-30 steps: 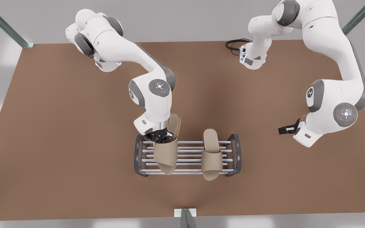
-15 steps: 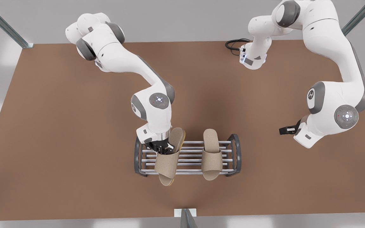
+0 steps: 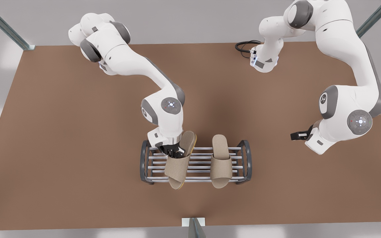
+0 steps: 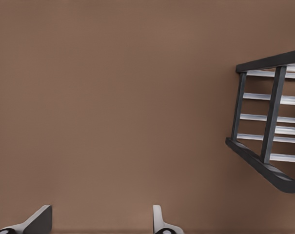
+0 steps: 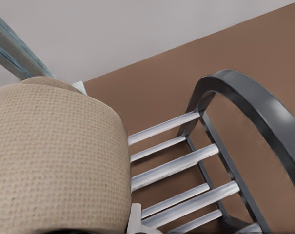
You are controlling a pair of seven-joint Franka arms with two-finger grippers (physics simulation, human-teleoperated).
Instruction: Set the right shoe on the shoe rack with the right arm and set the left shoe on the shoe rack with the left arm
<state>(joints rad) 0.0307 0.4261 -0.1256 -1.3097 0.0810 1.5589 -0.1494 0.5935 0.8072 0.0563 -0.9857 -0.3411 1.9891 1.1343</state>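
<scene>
In the front view, my right gripper is shut on the strap edge of a beige slipper, the right shoe. The shoe hangs tilted over the left half of the shoe rack, heel raised and toe past the front bar. Up close, the right shoe sits just above the shoe rack's bars. The left shoe lies flat on the rack's right half. My left gripper waits open off the rack's right end, over bare table. Its fingers are spread wide, with the shoe rack's end frame off to one side.
The brown table stretches wide on both sides of the rack. A black cable coils at the far edge. Metal posts stand at the far corners, and a bracket marks the near edge.
My right gripper has carried the right shoe down and slightly toward the front view's right, closer to the rack bars. The left arm has barely moved.
</scene>
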